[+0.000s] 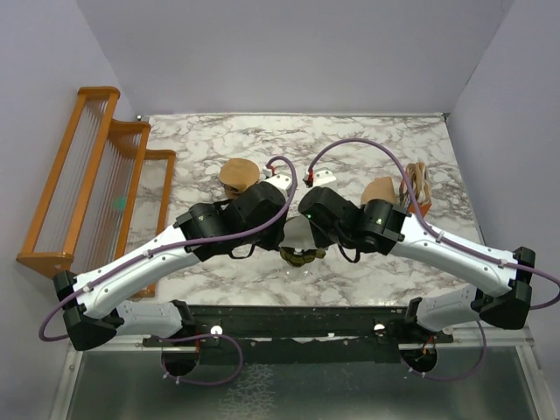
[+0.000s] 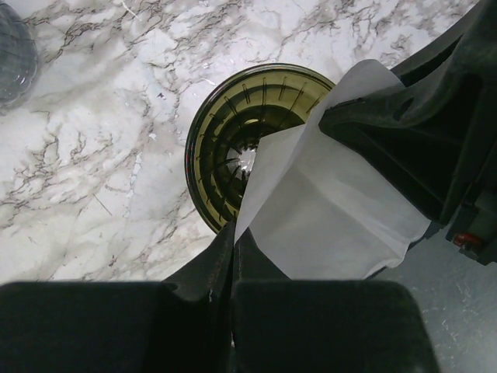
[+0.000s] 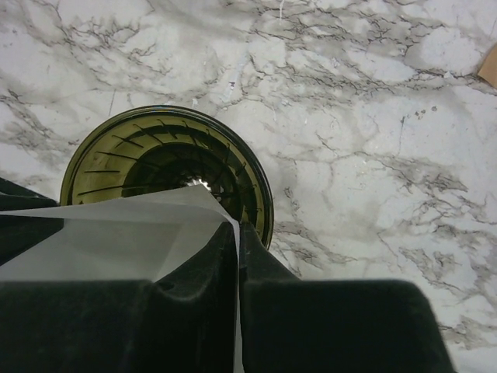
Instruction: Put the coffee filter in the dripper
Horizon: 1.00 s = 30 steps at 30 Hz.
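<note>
The task is only partly done. The white paper coffee filter (image 2: 326,210) is up in the air, right over the dark olive-green see-through cone-shaped dripper (image 2: 221,132), but it is not inside it yet. The dripper stands on a clear glass server on the white marble table (image 1: 350,149), close to the near edge and between the two arms. Its ribbed inside shows bare. The filter looks flat and folded, not opened into a cone. In the left wrist view it covers the right side of the dripper's mouth. The left gripper (image 2: 234,260) is closed tight on one edge of the filter, with the paper pinched between its two black fingers. The right gripper (image 3: 237,260) is closed on the paper too. It pinches another edge, with only a thin slit between its fingers. What is left, it seems, is to open the filter out, lower it into the dripper and let go.
</note>
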Motion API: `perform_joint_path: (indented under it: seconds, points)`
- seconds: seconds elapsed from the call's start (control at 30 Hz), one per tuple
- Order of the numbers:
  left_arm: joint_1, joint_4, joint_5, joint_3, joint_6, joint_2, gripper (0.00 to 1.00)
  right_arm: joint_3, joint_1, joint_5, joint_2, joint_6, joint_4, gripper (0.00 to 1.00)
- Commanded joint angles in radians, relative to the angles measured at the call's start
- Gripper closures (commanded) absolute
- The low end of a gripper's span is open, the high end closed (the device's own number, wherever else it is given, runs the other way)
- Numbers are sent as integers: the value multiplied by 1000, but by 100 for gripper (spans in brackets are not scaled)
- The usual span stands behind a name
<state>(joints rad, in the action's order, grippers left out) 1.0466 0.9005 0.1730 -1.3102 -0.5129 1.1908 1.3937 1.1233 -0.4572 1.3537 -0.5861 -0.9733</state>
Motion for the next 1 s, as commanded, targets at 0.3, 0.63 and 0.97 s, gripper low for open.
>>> perform_joint_path:
  seconds: [0.3,0.63,0.97]
  points:
    - [-5,32,26,-7,17,7,79,-14,-20,44,-5,8,40,78]
    - [-5,32,43,-73,22,6,56,43,-20,21,-14,2,28,66]
    - [-7,33,90,-115,27,0,46,137,-20,2,-28,17,36,54]
